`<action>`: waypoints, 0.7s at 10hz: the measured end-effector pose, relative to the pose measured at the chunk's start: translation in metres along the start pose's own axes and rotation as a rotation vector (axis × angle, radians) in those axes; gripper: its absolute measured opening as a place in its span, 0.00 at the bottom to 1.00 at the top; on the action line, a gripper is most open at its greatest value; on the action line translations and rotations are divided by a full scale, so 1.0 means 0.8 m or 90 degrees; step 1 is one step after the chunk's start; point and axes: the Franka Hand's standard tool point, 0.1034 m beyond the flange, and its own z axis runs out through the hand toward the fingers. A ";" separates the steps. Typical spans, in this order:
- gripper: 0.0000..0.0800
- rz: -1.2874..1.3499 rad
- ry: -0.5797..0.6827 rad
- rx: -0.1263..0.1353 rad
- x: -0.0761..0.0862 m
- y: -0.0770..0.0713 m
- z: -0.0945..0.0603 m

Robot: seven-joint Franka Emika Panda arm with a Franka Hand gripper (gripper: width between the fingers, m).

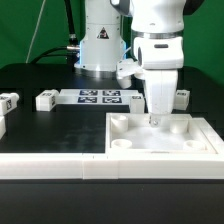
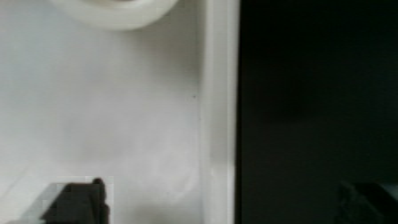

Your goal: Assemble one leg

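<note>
The large white square panel (image 1: 165,140) lies flat at the exterior view's right. My gripper (image 1: 157,119) is down at its far rim. In the wrist view my gripper (image 2: 222,205) is open: one dark fingertip (image 2: 75,202) is over the panel's white floor (image 2: 107,110), the other (image 2: 370,203) over the black table, with the raised rim (image 2: 222,100) between them, untouched. A round corner socket (image 2: 116,10) shows ahead. Small white legs with tags lie on the table: one (image 1: 46,99) and another (image 1: 8,100) at the left, one (image 1: 181,97) just right of my gripper. I hold nothing.
The marker board (image 1: 100,96) lies flat behind the panel, in front of the robot base (image 1: 100,45). A long white bar (image 1: 50,166) runs across the table. Another white piece (image 1: 2,126) shows at the far left edge.
</note>
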 end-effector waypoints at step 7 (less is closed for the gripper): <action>0.81 0.123 -0.012 -0.031 0.026 -0.041 -0.054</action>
